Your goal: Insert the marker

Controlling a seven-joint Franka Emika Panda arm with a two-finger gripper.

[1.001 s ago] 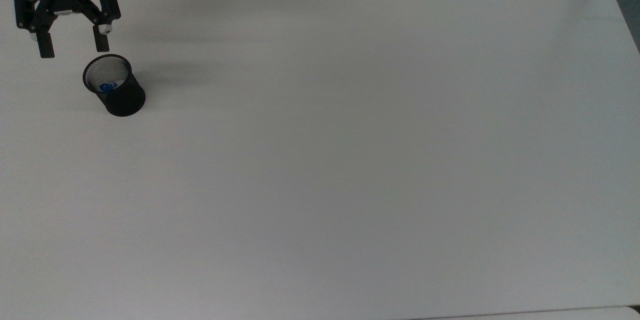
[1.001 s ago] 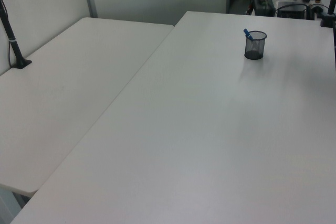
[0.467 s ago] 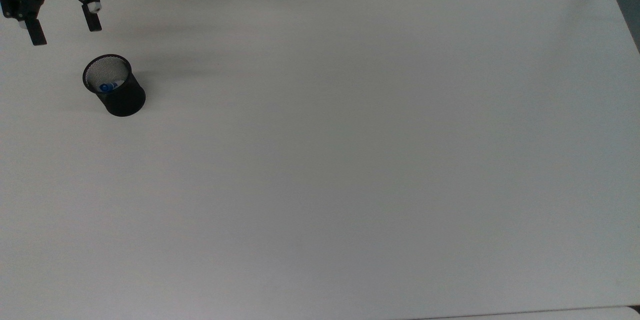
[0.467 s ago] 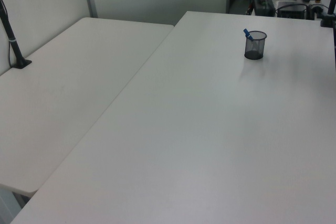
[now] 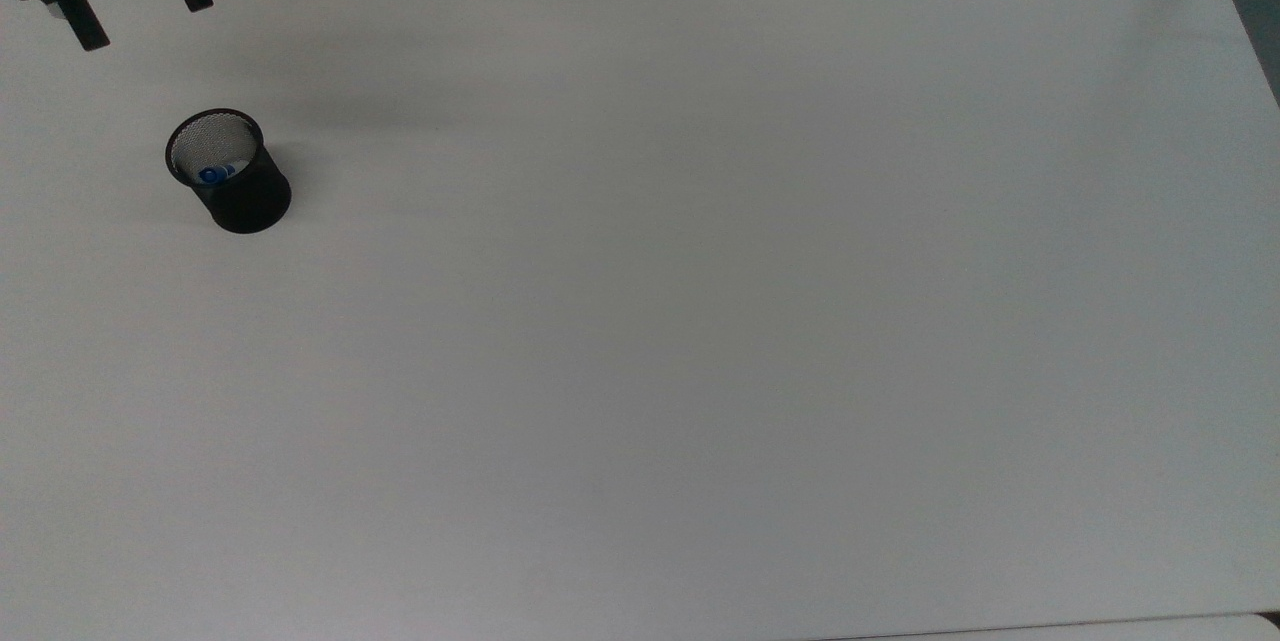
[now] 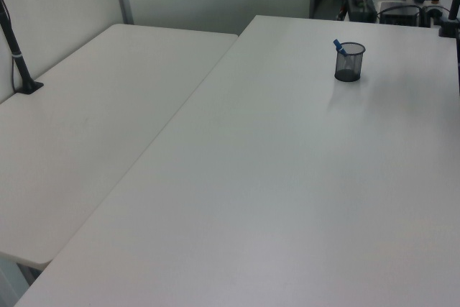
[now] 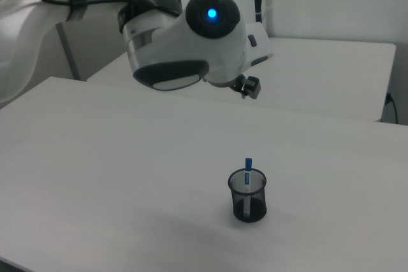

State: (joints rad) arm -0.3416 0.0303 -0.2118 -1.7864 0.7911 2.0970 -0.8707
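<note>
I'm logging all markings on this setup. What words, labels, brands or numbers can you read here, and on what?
No text can be read now.
The marker in the black mesh cup: blue colour shows, no lettering legible.
The gripper, at the top view's upper left corner: no readable lettering on the part in frame.

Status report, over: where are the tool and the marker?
Tool open, empty, off the cup. Blue-capped white marker standing in black mesh cup. Nothing in the way.

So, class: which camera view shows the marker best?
The right view: the marker stands in the black mesh cup, blue end poking above the rim. The left view shows the blue end leaning out. The top view shows a blue spot inside the cup.
</note>
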